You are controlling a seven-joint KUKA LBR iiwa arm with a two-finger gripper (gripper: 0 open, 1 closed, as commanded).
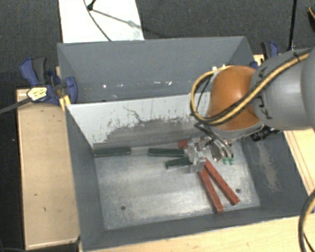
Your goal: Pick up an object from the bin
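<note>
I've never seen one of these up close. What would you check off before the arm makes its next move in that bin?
1. Gripper down inside the bin, near the back right of the floor: ok.
2. Something to pick lies close by: ok. Two red-brown bars run from the gripper toward the front wall.
3. Whether it has a grip on anything: cannot tell; the wrist hides that spot.
4. Room around the gripper: not ok. The dark green pieces lie right beside it, on its left in the view.
5. The dark green stick at far left is out of the way: ok.
</note>
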